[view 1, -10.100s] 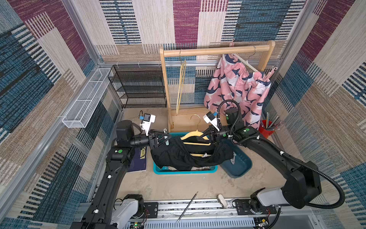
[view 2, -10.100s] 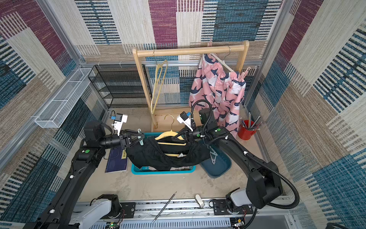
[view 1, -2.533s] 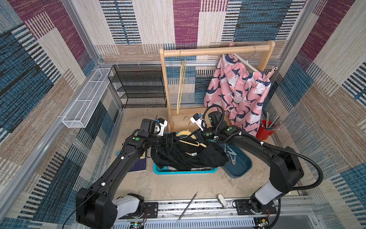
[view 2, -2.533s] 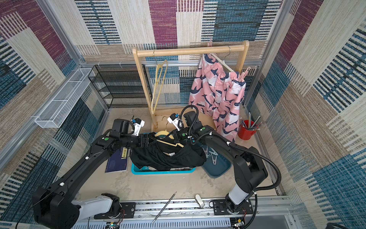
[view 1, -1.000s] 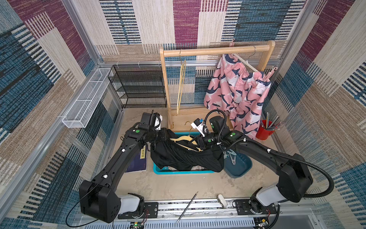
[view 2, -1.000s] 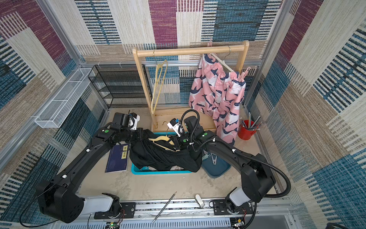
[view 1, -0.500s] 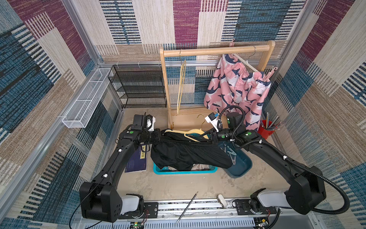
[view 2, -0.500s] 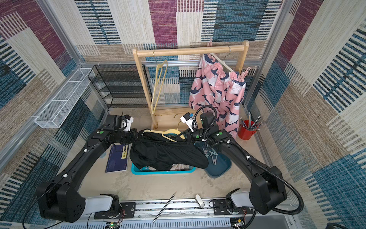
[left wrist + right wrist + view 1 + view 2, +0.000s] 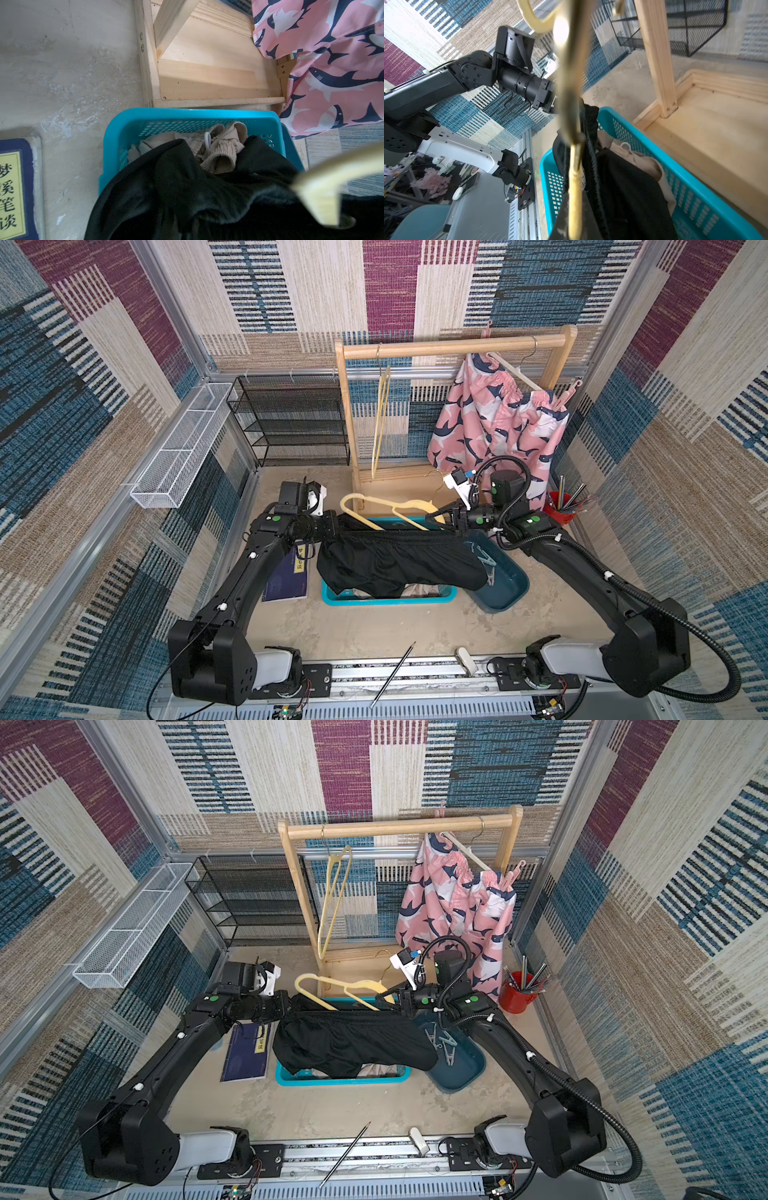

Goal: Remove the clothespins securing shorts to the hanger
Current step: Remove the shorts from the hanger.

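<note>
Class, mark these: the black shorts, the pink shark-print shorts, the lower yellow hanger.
black shorts (image 9: 399, 560), in a top view, middle of the fabric
pink shark-print shorts (image 9: 498, 427), in a top view, mid-fabric
lower yellow hanger (image 9: 413, 504), in a top view, on its arm

Both top views are bright, evenly lit from overhead, with soft shadows on the floor (image 9: 374, 630); straight wall frames (image 9: 172, 315) bow toward the corners (wide-angle bending). In the left wrist view the yellow hanger (image 9: 320, 203) at 4 o'clock is a defocused smear and the black shorts (image 9: 166, 197) sink into flat darkness. In the right wrist view glare whitens the blurred yellow hanger near 12 o'clock.
</note>
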Robot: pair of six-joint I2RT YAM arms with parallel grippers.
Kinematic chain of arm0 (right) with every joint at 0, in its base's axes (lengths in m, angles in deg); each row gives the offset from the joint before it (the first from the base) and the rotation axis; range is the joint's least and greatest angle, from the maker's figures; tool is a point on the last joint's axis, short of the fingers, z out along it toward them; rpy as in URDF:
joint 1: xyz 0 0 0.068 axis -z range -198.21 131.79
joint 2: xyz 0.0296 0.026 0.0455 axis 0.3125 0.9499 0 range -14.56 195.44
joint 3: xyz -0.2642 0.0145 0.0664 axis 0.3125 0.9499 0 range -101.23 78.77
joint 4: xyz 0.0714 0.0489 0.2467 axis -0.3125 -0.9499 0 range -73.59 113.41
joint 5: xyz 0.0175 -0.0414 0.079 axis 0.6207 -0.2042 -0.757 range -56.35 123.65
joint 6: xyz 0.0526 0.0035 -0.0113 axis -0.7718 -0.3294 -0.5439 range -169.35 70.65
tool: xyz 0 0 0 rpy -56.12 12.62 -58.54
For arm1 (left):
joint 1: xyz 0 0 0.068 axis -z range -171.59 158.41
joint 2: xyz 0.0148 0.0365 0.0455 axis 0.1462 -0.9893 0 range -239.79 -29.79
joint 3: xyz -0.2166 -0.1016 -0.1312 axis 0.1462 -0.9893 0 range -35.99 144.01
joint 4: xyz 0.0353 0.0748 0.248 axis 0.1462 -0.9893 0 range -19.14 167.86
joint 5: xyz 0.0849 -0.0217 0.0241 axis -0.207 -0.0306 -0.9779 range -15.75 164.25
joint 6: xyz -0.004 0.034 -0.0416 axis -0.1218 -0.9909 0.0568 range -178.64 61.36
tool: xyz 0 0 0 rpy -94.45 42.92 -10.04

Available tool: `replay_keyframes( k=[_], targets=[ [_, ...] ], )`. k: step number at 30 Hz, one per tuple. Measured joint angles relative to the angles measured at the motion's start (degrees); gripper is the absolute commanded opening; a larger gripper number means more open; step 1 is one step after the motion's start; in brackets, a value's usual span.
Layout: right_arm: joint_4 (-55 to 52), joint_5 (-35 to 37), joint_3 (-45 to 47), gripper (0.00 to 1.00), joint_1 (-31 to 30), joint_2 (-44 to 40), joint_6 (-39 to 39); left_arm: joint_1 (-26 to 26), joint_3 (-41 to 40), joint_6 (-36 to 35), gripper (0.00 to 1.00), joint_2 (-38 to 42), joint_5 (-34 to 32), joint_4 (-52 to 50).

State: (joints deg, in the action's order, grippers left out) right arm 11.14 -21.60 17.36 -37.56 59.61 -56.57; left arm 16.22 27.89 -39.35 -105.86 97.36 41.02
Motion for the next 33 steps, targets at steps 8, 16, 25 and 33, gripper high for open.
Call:
replay_keyframes(
  k=[8, 16, 25, 33],
  targets=[
    [0.4, 0.2, 0.1, 0.00, 1.5, 0.9, 0.0, -1.3, 0.9, -1.2, 0.00, -0.1, 1.9, -1.0],
    [0.8, 1.9, -0.3, 0.00, 0.6, 5.1, -1.4, 5.5, -6.4, 4.1, 0.00, 1.6, 2.5, 3.2],
    [1.9, 5.5, -5.1, 0.00, -4.3, 11.5, -1.6, 11.9, -14.9, 12.7, 0.00, 2.7, -0.5, 13.6],
    [2.9, 7.9, -6.1, 0.00, -6.6, 14.8, -2.7, 15.5, -22.2, 17.0, 0.00, -1.3, -2.0, 26.2]
  ],
)
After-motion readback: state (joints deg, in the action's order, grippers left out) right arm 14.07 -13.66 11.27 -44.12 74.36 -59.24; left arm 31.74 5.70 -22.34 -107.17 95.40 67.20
